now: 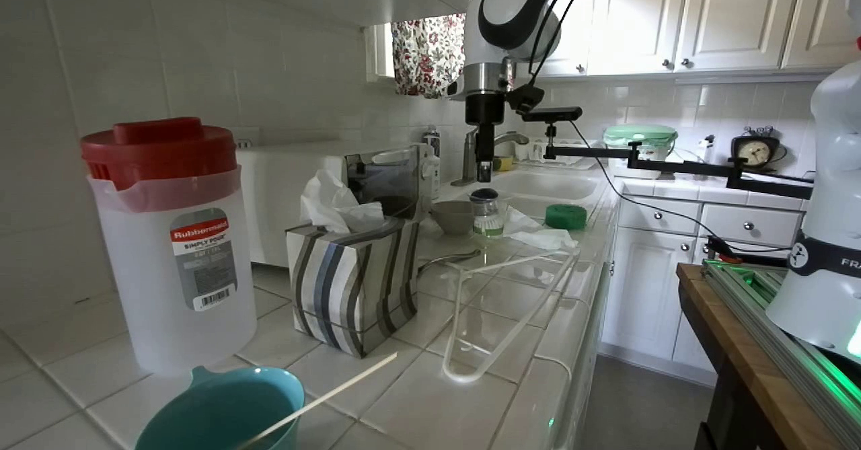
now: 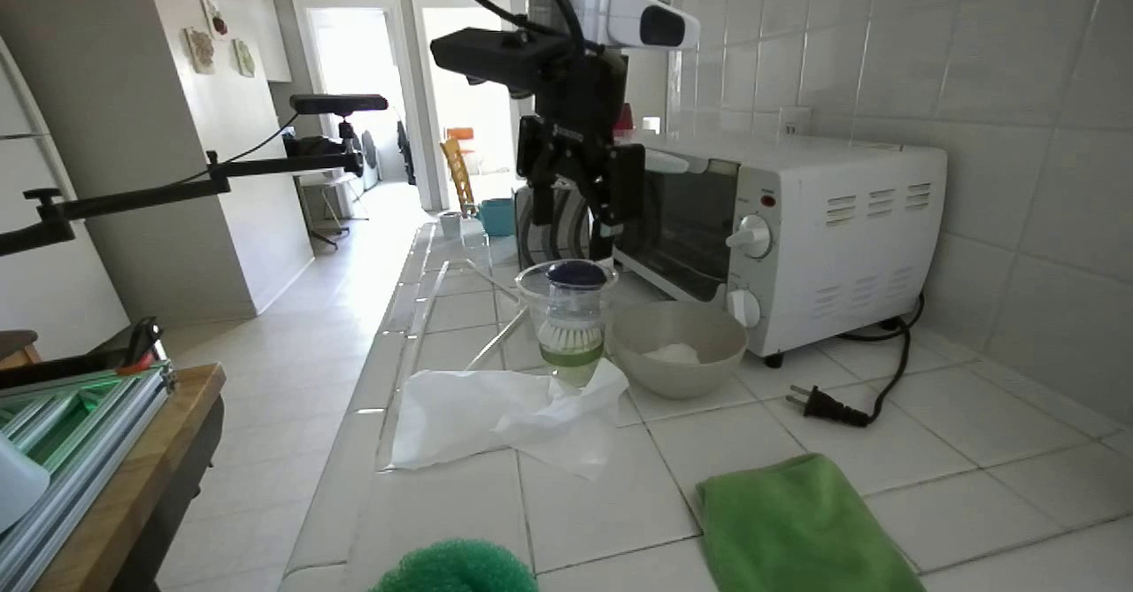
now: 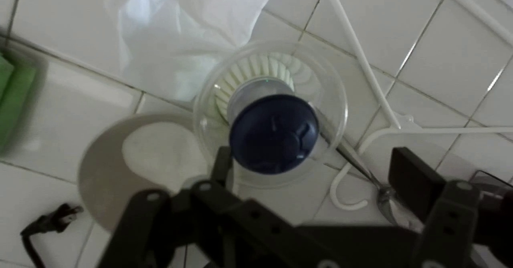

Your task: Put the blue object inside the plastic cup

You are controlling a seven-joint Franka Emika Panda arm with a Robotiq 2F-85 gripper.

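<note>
Can see brush (image 3: 269, 119) in cup (image 3: 326, 87) already (so looks done), with long axis roughly vertical, just below wide-spread, empty end effector (image 3: 312, 162). From there, probably only needs backing straight up without nudging brush or cup.

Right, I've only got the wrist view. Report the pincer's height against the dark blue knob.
Observer: In an exterior view, the pincer hangs above the dark blue knob, with a gap between them.
Operator: Follow the cord of the black plug; it leaves my picture.
Observer: In an exterior view, it curls back to the white toaster oven.
Operator: Good. Now name one green thing lying wholly outside my picture.
Observer: A green scrubber on the counter; the white sheet lies between it and the plastic cup.
</note>
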